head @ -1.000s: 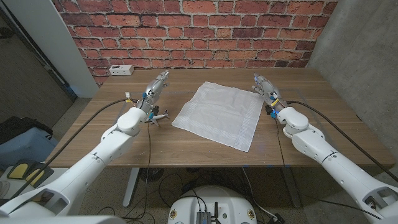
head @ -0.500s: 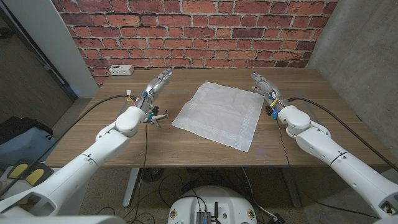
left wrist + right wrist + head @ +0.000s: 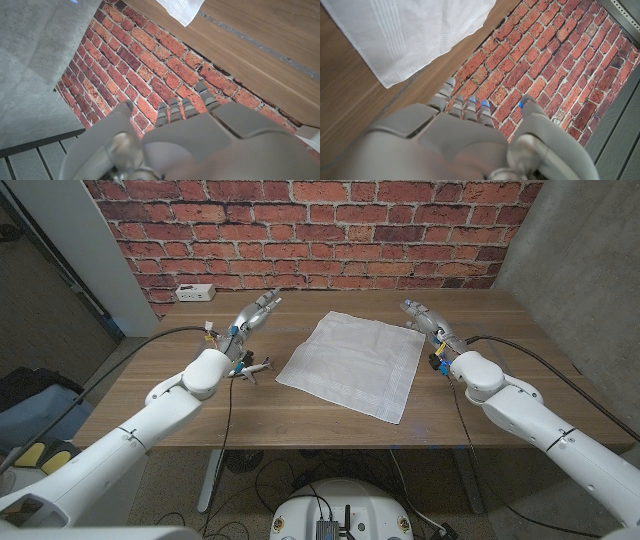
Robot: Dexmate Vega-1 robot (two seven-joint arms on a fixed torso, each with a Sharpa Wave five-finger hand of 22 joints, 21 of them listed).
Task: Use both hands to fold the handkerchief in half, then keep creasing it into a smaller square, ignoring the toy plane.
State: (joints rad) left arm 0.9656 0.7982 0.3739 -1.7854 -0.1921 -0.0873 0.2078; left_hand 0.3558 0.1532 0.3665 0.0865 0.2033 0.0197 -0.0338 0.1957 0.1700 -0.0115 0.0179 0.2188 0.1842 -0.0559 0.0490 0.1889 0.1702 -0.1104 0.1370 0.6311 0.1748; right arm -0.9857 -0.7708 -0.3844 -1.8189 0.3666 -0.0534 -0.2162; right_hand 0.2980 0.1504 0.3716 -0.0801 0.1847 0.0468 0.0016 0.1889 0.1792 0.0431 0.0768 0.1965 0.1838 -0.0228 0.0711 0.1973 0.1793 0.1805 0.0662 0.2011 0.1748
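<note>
I am holding my left hand (image 3: 256,312) above the tabletop (image 3: 180,405), released and grasping nothing, just beyond the toy plane (image 3: 246,368). My right hand (image 3: 424,317) is hovering likewise, fingers apart and empty, beside the far right corner of the handkerchief (image 3: 352,363). The handkerchief is lying spread flat and unfolded between my two hands, mid-tabletop.

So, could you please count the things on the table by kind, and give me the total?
Handkerchief: 1
Toy plane: 1
White box at the table's far left edge: 1
Total: 3
</note>
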